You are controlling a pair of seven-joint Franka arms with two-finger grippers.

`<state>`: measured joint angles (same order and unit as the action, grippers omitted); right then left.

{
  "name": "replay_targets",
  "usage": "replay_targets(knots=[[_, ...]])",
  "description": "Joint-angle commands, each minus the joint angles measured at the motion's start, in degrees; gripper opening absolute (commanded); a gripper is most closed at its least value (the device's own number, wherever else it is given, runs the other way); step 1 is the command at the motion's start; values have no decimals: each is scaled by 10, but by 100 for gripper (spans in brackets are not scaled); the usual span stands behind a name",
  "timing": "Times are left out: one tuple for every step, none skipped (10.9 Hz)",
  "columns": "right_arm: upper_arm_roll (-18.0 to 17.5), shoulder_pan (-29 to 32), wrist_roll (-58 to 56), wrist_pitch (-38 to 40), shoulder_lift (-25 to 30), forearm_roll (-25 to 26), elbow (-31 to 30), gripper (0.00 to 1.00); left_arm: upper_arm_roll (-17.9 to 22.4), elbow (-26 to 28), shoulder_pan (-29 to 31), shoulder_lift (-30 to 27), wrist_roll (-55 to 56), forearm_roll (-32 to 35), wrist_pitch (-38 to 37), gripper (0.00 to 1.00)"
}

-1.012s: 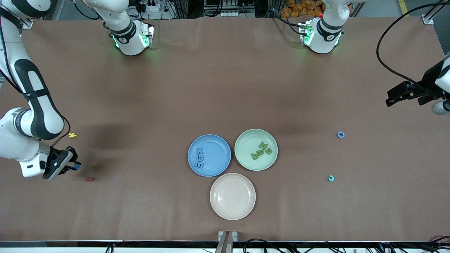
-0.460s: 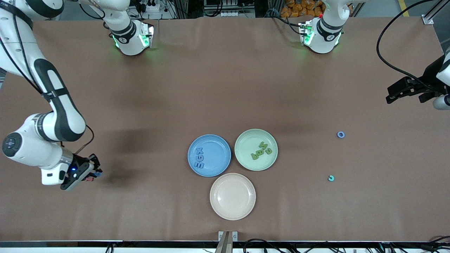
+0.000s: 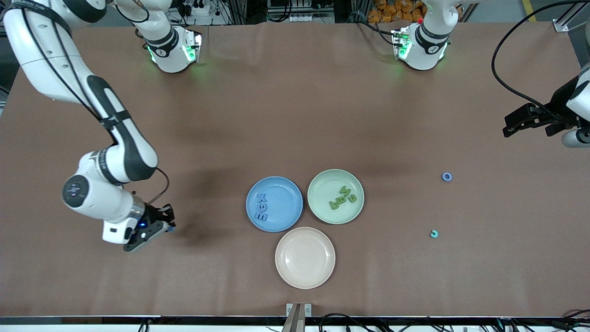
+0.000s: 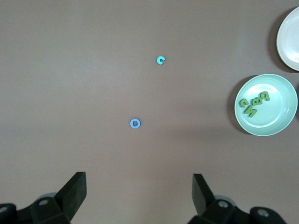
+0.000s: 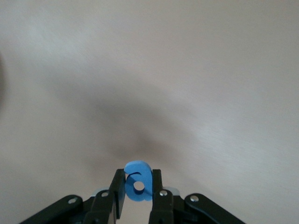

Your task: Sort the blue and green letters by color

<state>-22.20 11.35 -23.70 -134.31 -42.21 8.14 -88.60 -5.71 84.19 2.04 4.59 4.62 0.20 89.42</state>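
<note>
Over the brown paper-covered counter [image 3: 295,115], toward the right arm's end, the right pincer [image 3: 168,224] hangs in the air pinching a small chunky blue foam letter [image 5: 138,181] between its black fingers [image 5: 118,195]; the right wrist view shows a rounded piece with one small hole, possibly an "a" or a "P", though its exact shape is hard to read from this angle. To finish this carry well, I judge the arm should travel level toward the round blue plastic plate [image 3: 286,218], keep its squeeze steady so the light piece does not twist, and release only once low over a bare patch of that plate, away from the three medium-blue letters [image 3: 262,207] already lying there in a row. Beside it, the round pale-green plate [image 3: 327,212] holds a cluster of olive-green letters [image 3: 342,198], and the round cream plate [image 3: 305,276], nearer the front camera, holds nothing. The left pincer [image 4: 139,198] waits with its jaws spread wide, over the left arm's end of the counter. Two loose pieces lie on the counter below it: a small blue ring-shaped "O" [image 3: 446,176] and, nearer the front camera, a small teal "C" [image 3: 433,234]. Both look thin and light, apt to slide if nudged.
</note>
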Motion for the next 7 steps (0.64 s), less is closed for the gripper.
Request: replay_targets(knots=[[29,-83,140,6,-13,7,36,0,3,-5,0,-2,-6,-12,-7,100],[30,-111,195,6,-19,8,49,0,5,-5,-1,-1,-1,-13,-6,100],[40,-140,239,6,-30,9,68,0,6,-5,-1,0,-1,-14,-5,100],[51,-167,267,4,-38,7,79,0,6,-5,-1,0,1,-16,-4,100],[53,-187,306,2,-42,7,85,0,5,-5,-2,1,8,-16,-2,100],[53,-213,354,1,-43,8,89,0,4,-4,2,1,8,-16,-1,100],[55,-242,397,-2,-46,9,89,0,4,-4,2,9,7,-15,2,100]])
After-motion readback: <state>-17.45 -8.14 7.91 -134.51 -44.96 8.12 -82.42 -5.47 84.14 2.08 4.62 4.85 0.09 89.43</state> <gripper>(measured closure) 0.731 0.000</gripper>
